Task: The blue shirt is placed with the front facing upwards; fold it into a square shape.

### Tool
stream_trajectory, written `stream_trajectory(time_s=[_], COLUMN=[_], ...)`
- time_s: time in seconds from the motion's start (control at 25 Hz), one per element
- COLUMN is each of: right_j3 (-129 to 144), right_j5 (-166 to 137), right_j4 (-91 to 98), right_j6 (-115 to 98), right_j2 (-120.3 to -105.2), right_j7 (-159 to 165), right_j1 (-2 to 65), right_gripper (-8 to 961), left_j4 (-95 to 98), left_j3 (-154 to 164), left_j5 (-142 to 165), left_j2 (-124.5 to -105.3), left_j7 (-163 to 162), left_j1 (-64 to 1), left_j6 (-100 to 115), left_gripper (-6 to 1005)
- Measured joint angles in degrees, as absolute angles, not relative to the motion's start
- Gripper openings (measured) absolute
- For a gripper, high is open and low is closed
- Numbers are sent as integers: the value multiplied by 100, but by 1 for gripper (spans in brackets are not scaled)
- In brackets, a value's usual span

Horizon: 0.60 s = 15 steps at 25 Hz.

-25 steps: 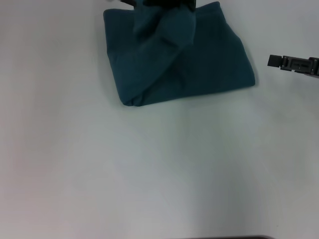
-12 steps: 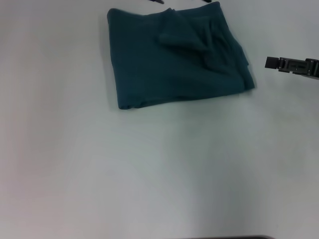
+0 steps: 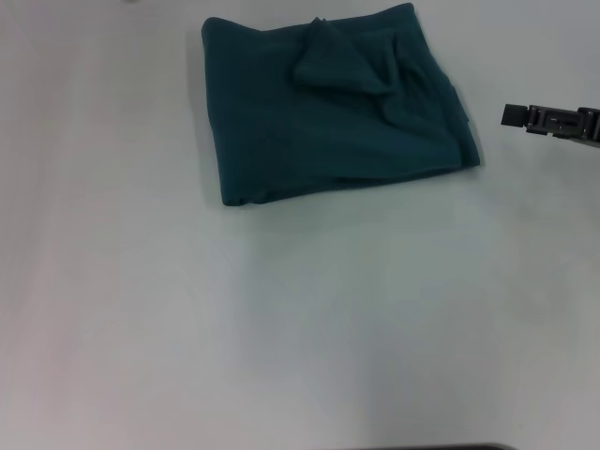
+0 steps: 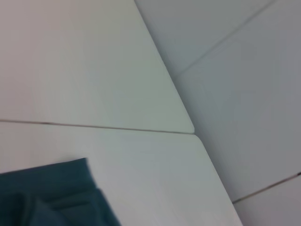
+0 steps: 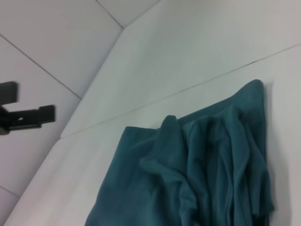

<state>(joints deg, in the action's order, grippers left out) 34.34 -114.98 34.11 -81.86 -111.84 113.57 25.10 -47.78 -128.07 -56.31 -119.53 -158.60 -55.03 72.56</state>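
Folded dark teal-blue cotton shirt (image 3: 333, 112) lying far across the pale white bench (image 3: 281, 328), a loose peaked ridge rumpled on top; best flattened and edges squared next; right tool (image 3: 514, 115) just beside it, grip state unclear, holding nothing; left tool unseen; no lettering or label visible.

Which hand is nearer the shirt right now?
Right. The right hand sits just off the shirt's right edge, not touching; the left hand is out of the head view.
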Motion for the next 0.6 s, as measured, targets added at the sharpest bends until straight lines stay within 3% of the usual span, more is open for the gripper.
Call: stream_trajectory(time_s=[0.2,0.44,0.6], right_j3=[3468,3471,3566], right_j5=[-11658,-12754,-13689], right_j4=[3464,3529,3891], right_j6=[-8166,-8164,-8190], right_j2=[-11069,-10789,-10786], right_j7=[11726,12700,13305], right_j1=[2705,3548,4238], right_gripper=[897,897,897], left_j4=[-5192,-5282,-5305], left_j3=[-13310,-13688,-13816], left_j5=[-6046,-6422,-6634], left_j2=[-11778,-11668,-11665], left_j7=[-15862,-15725,-15468], left_j1=[-4672,-3828,-3428], left_j6=[7861,8263,8550], left_gripper=[792,869,864])
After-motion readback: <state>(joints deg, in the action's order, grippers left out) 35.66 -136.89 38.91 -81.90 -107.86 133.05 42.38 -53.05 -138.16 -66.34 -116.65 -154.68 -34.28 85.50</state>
